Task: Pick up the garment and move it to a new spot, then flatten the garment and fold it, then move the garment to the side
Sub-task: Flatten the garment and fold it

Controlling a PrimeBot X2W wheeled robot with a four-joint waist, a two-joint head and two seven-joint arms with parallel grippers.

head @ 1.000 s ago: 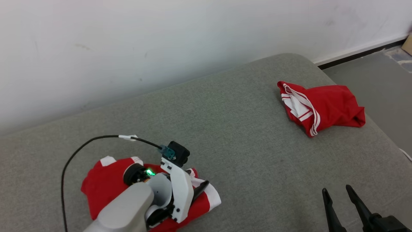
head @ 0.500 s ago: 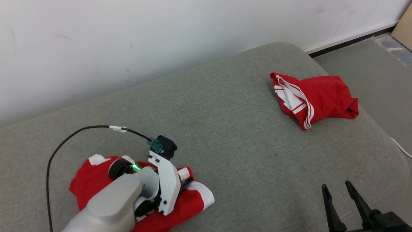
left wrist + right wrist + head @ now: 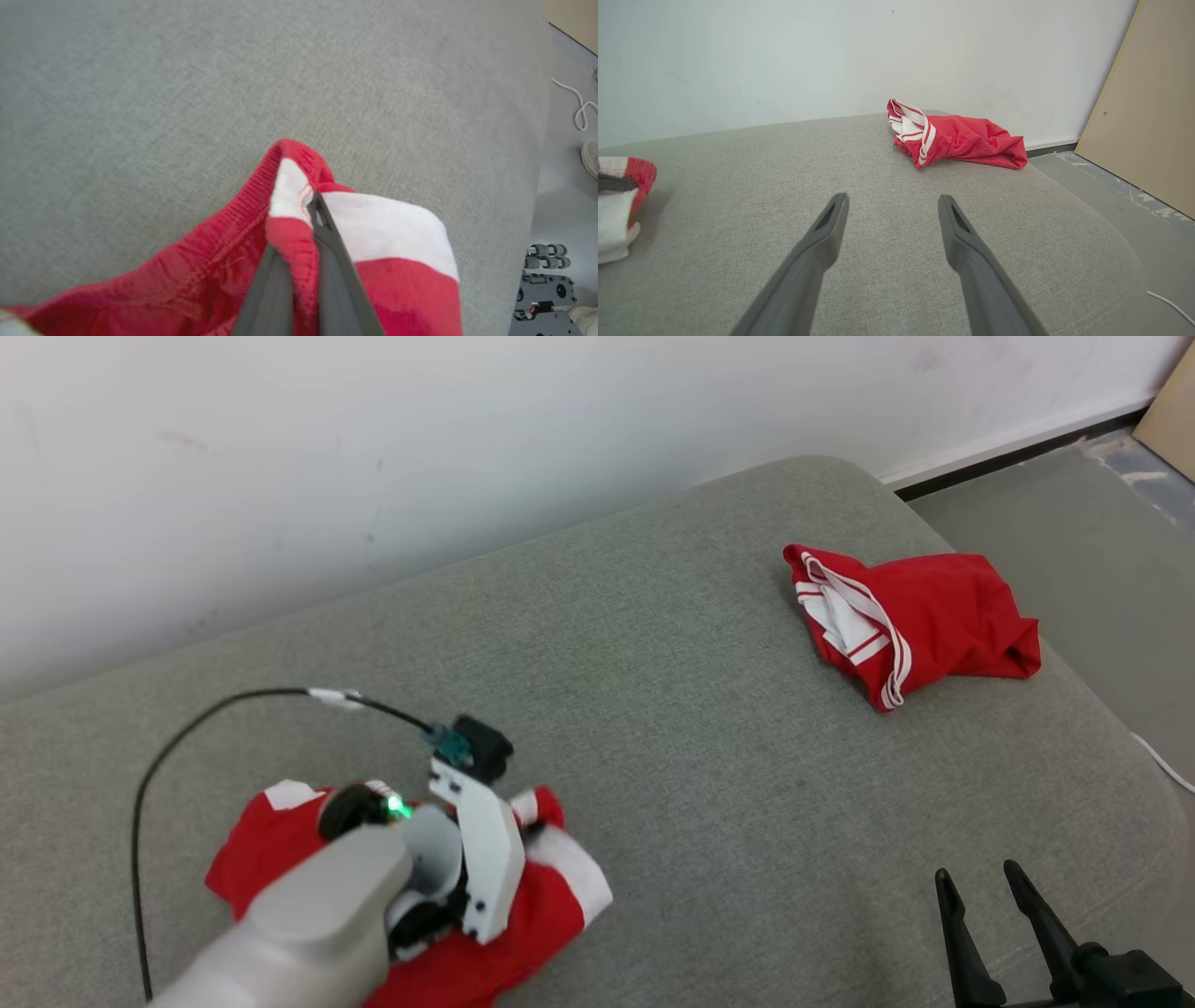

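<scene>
Red-and-white garment (image 3: 266, 854) lies bunched at lower left of grey seat cushion (image 3: 653, 728), under the L arm. L gripper (image 3: 306, 233) is clamped on its ribbed edge, a fold of cloth pinched btwn the fingers, the rest trailing back toward the robot. Bare cushion opens from the grip toward the wall, so a carry that way looks likely. R gripper (image 3: 976, 875) sits lower right, spread wide w/ nothing in it, well apart from the garment; L arm is nearer. Second red garment (image 3: 934, 616) lies far right, near the cushion edge.

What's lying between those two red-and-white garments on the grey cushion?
Nothing. In the head view, bare grey cushion runs from the gripped red-and-white garment to the crumpled red-and-white garment.
</scene>
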